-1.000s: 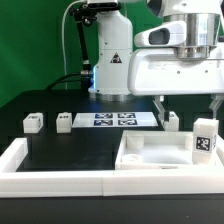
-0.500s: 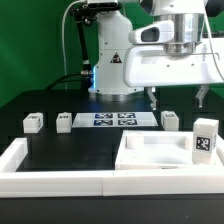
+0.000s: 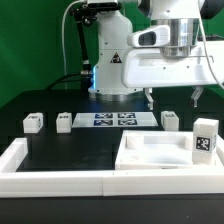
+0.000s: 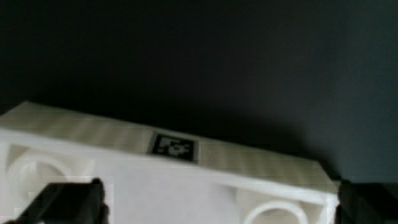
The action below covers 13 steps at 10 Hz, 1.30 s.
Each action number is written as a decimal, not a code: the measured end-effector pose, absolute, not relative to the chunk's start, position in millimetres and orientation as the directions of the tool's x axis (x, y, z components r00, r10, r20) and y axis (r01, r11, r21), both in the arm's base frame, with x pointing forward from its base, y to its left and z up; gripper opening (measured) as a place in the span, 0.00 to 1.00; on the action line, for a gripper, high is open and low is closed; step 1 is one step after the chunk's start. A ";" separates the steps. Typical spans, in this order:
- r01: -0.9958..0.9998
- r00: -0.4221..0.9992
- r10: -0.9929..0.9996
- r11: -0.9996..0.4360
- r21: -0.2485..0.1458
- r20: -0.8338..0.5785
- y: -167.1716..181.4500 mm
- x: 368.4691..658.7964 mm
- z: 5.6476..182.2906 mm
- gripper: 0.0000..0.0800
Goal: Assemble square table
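Exterior view has the square tabletop slab (image 3: 158, 152) lying rim-up on the black surface (image 3: 70, 145), tucked against the white border wall (image 3: 20, 158) toward the exterior view's right. An upright leg (image 3: 205, 137) stands at the slab's right edge, tag facing the camera; it looks seated in the near-right corner hole. A second leg (image 3: 170, 119) rests just behind the slab. The far-left leg (image 3: 32, 122) and the inner-left leg (image 3: 65, 121) lie well apart from the slab. The marker board (image 3: 115, 119) lies between those two and the second leg. Only the upright leg looks seated in a corner hole, so assembly seems barely begun

The tool (image 3: 173, 97) hangs above the slab's far edge and the second leg, jaws spread wide and holding nothing. Wrist view looks down on the slab's outer wall and its tag (image 4: 175, 146), with a dark fingertip (image 4: 71, 203) low at each side

Likely trouble from here:
- Coming down over the second leg, one finger may strike the slab's raised rim, since leg and slab sit so close. That could shove the slab off the wall or tip the leg
- The upright leg is tall and narrow, so a brush from the broad hand could topple it
- An off-centre pinch on a small leg may twist it, leaving it skewed for its corner hole
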<state>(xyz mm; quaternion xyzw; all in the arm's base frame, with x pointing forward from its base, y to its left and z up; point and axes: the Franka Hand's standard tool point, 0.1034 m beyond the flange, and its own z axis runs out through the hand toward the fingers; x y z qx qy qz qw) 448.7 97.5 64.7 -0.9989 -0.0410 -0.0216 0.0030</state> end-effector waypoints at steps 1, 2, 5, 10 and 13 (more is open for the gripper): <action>0.089 0.995 0.089 -0.996 -0.007 0.035 104.8 434.4 60.5 0.81; 0.098 0.995 0.098 -0.995 -0.008 0.019 107.0 420.2 57.0 0.81; 0.113 0.994 0.113 -0.994 -0.004 0.003 105.8 395.2 47.9 0.81; 0.118 0.993 0.118 -0.993 -0.003 -0.010 105.7 386.9 45.5 0.81; 0.114 0.991 0.114 -0.994 -0.005 -0.068 102.0 382.6 43.0 0.81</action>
